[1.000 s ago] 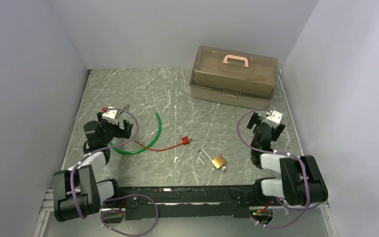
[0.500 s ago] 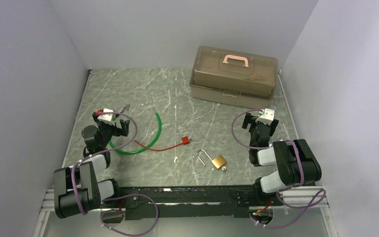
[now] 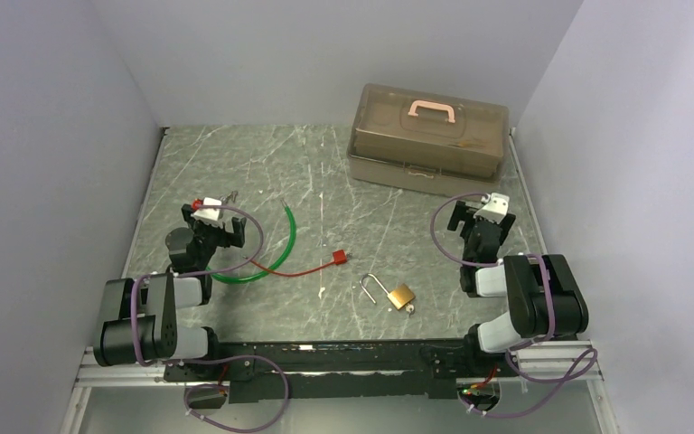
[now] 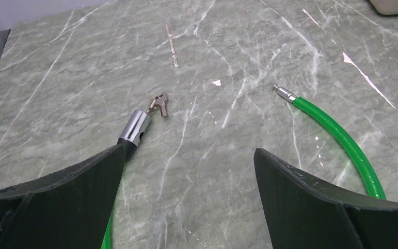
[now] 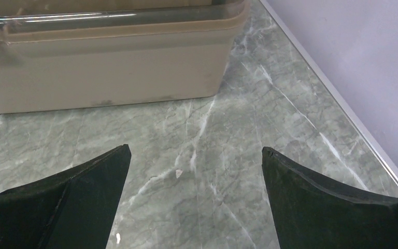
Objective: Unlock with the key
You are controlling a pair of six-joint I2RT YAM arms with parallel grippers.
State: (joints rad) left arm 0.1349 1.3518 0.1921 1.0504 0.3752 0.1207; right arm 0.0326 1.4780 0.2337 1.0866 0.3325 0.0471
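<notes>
- Your left gripper hangs over the table with its jaws spread wide and nothing between them. It has slid slightly toward 3 o'clock since half a second ago, and the arm behind it is folded tighter than a second ago.
- The key lies flat at about 10 o'clock from the table's centre, near the left gripper on its 1 o'clock side. It has not moved.
- In the left wrist view the key sits at the tip of a silver barrel, whose near end is hidden behind the left finger. You cannot tell whether the key is seated in the barrel.
- The green cable curves past the gripper's 3 o'clock side, its metal tip lying free on the table, as before.
- The padlock rests at 5 o'clock from centre, well apart from both grippers, shackle pointing toward 9 o'clock. It is unmoved, and the shackle is released.
- Your right gripper is also wide open and empty, facing the toolbox at its 12 o'clock. It has shifted toward 11 o'clock and its arm has drawn in since a second ago; little has changed in the last half second.
- The red wire stays just below centre.
</notes>
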